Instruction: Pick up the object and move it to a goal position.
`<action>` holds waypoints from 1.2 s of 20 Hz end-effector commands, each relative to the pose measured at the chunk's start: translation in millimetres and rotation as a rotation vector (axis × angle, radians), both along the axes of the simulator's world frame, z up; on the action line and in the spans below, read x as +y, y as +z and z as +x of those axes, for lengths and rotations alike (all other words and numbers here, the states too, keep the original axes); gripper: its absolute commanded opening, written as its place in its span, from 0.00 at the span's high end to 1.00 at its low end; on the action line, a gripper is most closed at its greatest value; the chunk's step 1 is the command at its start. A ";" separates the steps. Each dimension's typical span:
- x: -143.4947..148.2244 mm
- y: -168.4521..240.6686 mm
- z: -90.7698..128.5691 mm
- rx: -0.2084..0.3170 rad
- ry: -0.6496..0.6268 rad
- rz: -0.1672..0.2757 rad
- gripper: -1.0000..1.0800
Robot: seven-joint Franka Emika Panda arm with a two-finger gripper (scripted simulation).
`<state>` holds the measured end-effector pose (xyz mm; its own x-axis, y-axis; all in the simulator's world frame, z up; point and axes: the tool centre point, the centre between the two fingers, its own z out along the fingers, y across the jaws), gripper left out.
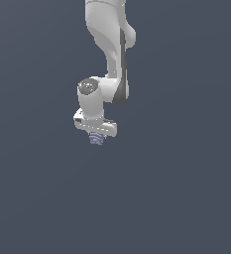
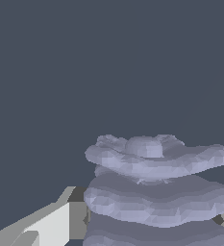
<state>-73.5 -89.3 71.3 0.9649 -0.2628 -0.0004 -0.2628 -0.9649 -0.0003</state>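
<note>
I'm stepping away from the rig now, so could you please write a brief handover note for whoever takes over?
Gripper: shut on the object, pointing down, jaws on either side of it.
Object: the small ridged lavender-blue lump sits between the jaws; in the exterior view it pokes out just below the white hand.
Done: the grasp appears made.
Left: carry it to the goal and release. No goal marker shows in either view, and I cannot tell whether the object is lifted yet.

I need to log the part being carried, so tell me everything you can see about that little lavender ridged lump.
The tiny pale lavender-blue ridged lump looks like stacked wavy discs with a small rounded knob on its end, matte and faceted. It sits directly under the white claw, between grey-white fingers that flank it closely. Only plain dark blue-grey background surrounds it.
</note>
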 end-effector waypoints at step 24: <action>-134.0 173.6 83.6 0.000 0.000 -0.001 1.00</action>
<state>6.5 -218.3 238.1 0.9646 -0.2636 0.0012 -0.2636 -0.9646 0.0005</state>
